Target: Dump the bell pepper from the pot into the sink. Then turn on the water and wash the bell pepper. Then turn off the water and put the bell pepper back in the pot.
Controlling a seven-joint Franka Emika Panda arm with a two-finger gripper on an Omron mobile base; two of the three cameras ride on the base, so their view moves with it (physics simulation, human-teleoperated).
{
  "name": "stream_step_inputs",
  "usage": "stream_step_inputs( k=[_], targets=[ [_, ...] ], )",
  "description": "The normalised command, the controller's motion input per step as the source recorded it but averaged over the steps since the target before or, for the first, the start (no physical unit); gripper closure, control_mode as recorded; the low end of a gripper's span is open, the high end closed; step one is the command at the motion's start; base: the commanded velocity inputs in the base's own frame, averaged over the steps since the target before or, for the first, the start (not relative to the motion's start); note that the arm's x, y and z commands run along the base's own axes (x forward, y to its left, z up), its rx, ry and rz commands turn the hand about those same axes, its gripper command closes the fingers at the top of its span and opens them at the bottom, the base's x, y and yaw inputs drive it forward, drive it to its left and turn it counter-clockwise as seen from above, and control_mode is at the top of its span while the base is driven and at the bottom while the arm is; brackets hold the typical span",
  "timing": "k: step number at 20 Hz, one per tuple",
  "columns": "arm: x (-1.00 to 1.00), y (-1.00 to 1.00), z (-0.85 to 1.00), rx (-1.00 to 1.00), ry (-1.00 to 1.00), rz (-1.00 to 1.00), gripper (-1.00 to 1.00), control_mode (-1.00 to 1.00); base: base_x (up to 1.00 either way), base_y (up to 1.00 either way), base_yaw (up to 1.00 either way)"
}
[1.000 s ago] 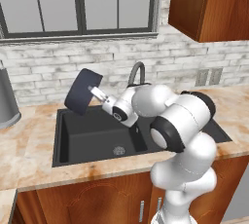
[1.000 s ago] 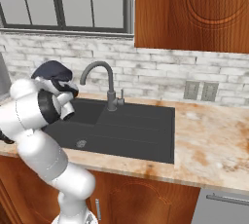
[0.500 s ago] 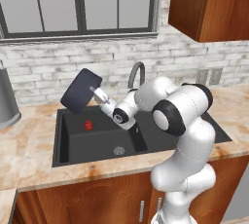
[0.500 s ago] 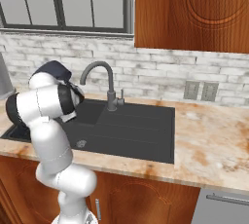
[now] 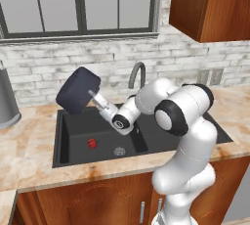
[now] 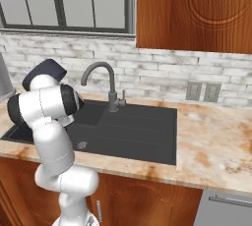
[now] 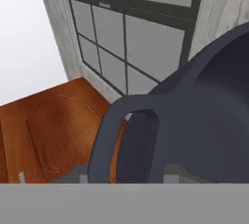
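Lying on the floor of the sink [image 5: 73, 143], the bell pepper [image 5: 91, 143] sits below the hand [image 5: 94, 97], near the drain. Raised over the basin, the hand grasps the pot [image 5: 77, 91] by its side handle, tipping it onto its side.

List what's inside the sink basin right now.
The bell pepper lies on the sink floor, left of the drain. The tipped pot and arm hide the basin's back.
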Motion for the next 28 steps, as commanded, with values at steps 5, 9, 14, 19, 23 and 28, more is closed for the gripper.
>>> stream_step_inputs(
  k=[5,9,14,19,23,28],
  targets=[
    [-0.63,0.13,0.98,-0.17,-0.15,0.0,1.0,-1.0,0.0,0.0,0.0],
    [-0.32,0.0,0.88,-0.3,-0.09,-0.01,1.0,-1.0,0.0,0.0,0.0],
    [-0.42,0.0,0.75,-0.38,-0.04,-0.02,1.0,-1.0,0.0,0.0,0.0],
    [-0.62,0.0,0.55,-0.41,0.0,-0.03,1.0,-1.0,0.0,0.0,0.0],
    [-0.76,0.0,0.47,-0.42,-0.01,-0.04,1.0,-1.0,0.0,0.0,0.0],
    [-0.73,-0.23,0.29,-0.4,0.0,-0.14,1.0,-1.0,0.0,0.0,0.0]
  ],
)
